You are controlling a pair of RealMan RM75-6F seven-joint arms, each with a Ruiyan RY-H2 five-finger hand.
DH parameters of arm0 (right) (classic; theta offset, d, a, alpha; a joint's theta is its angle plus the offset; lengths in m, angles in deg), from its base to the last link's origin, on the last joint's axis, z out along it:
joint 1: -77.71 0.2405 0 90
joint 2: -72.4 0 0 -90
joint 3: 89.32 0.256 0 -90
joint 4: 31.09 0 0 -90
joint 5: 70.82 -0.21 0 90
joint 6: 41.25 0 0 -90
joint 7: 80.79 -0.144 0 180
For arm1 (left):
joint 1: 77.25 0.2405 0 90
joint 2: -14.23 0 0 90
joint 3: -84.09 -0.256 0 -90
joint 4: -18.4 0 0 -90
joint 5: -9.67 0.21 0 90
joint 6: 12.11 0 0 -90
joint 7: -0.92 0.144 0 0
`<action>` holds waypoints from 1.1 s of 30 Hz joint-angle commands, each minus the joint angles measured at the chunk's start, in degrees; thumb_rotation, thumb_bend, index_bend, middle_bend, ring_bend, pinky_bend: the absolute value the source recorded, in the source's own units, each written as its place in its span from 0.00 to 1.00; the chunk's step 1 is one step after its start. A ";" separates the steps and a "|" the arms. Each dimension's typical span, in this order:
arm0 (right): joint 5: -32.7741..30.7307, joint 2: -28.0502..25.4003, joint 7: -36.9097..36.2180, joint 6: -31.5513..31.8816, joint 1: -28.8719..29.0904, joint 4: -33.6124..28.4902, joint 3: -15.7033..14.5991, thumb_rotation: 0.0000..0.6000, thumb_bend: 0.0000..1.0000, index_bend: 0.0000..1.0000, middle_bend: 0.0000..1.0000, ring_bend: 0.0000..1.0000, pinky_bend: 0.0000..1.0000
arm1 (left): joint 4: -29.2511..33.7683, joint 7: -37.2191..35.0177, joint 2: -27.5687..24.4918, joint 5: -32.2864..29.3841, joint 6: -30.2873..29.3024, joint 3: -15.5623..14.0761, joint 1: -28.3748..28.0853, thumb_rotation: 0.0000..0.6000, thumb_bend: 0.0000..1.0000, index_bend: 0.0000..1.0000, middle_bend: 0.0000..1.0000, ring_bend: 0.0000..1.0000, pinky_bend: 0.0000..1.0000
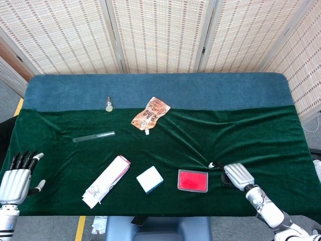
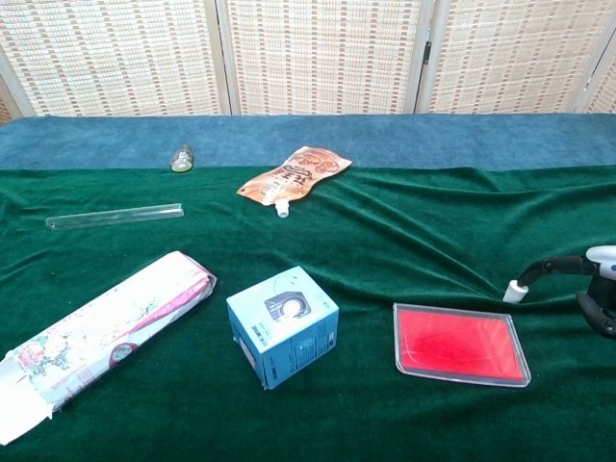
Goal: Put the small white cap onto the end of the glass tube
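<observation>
The left hand (image 1: 16, 179) has a pale silver-grey back, ribbed in rows, with black fingers, only one of them tipped in white, and a white-tipped thumb. The right hand (image 1: 235, 174) has the same ribbed silver shell and dark fingers, on a white wrist with a grey jointed ring.

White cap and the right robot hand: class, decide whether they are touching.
Touching. In the chest view a dark fingertip of the right robot hand meets the small white cap with no gap; the head view agrees, with the cap at that fingertip.
</observation>
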 commanded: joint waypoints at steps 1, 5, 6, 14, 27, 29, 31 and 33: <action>0.14 0.03 0.42 0.50 -0.23 -0.35 -0.26 0.73 0.87 0.19 0.90 1.00 1.00 | -0.08 -0.09 0.03 0.11 -0.10 0.00 0.03 1.00 0.29 0.19 0.14 0.08 0.00; 0.59 0.24 0.33 1.19 -0.50 -0.42 -0.46 0.72 0.87 0.19 0.90 1.00 1.00 | -0.27 -0.37 0.09 0.22 -0.23 -0.01 0.09 1.00 0.30 0.19 0.14 0.08 0.00; 0.63 0.29 0.29 1.26 -0.51 -0.38 -0.46 0.72 0.87 0.19 0.90 1.00 1.00 | -0.26 -0.40 0.07 0.24 -0.24 0.00 0.10 1.00 0.30 0.19 0.14 0.08 0.00; 2.28 -0.02 0.09 4.29 -1.51 -0.94 -0.56 0.73 0.87 0.19 0.90 1.00 1.00 | -0.48 -1.00 0.01 0.42 -0.73 -0.07 0.44 1.00 0.29 0.19 0.14 0.08 0.00; 1.87 -3.81 0.75 13.20 -4.77 -3.18 2.04 0.73 0.42 0.19 0.90 1.00 1.00 | -0.24 -1.27 -0.15 1.41 -1.00 0.01 0.24 1.00 0.29 0.19 0.14 0.08 0.00; 2.60 -3.57 2.63 13.78 -4.57 -2.53 2.19 0.73 0.34 0.19 0.90 1.00 1.00 | -0.13 -1.06 -0.15 1.50 -1.07 0.01 0.23 1.00 0.29 0.19 0.14 0.08 0.00; 3.32 -3.31 3.63 13.66 -4.16 -1.96 2.22 0.73 0.33 0.19 0.90 1.00 1.00 | 0.05 -0.89 -0.20 1.57 -1.08 -0.02 0.23 1.00 0.30 0.19 0.14 0.08 0.00; 3.54 -3.06 4.97 13.03 -3.57 -1.33 2.30 0.76 0.33 0.19 0.90 1.00 1.00 | 0.23 -0.66 -0.24 1.56 -1.07 -0.06 0.25 1.00 0.30 0.19 0.14 0.08 0.00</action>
